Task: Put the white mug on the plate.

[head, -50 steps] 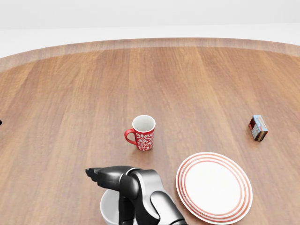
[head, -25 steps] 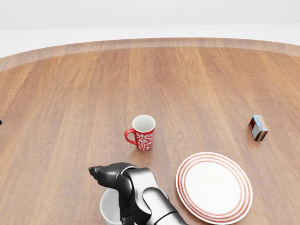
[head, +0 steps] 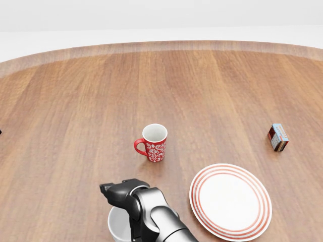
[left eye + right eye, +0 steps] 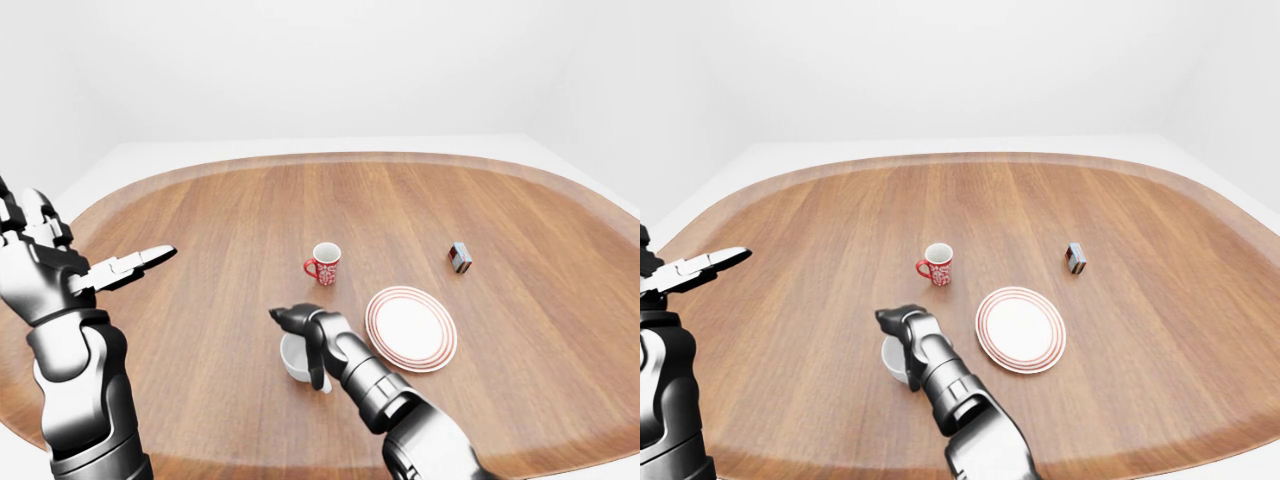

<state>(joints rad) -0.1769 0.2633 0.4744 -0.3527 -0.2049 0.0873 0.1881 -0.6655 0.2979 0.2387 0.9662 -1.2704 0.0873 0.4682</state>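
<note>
White mug (image 4: 293, 358), red-ringed white plate (image 4: 411, 329), red patterned mug (image 3: 154, 142), wood-grain table (image 3: 75, 101).

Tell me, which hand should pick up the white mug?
The right hand. It is already over the white mug, with a finger hanging down at its rim, and the plate is just to the mug's right. The left hand is raised far off at the left-eye view's left, fingers open.
</note>
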